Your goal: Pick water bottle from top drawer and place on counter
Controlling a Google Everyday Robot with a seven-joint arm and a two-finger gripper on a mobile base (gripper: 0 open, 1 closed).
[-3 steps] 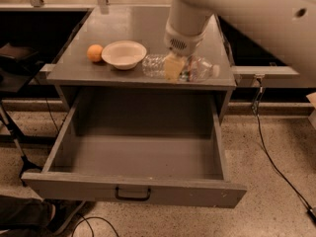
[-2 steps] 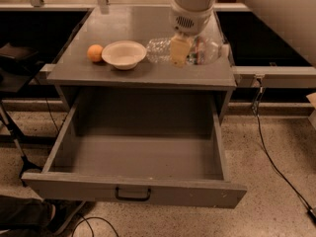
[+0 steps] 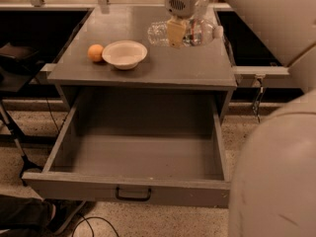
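Water bottle [image 3: 200,32] horiz. in tool [image 3: 178,33], over counter [image 3: 168,69]

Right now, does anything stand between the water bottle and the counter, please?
Nothing visible: the gripper holds the water bottle over the counter, back right; the bowl and orange sit well left.

Tool [image 3: 183,33] hangs upper centre, clamped on water bottle [image 3: 157,33].

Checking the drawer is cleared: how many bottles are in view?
1: the water bottle, held in the gripper over the counter's back right. None shows in the top drawer, though its front wall hides a strip of floor.
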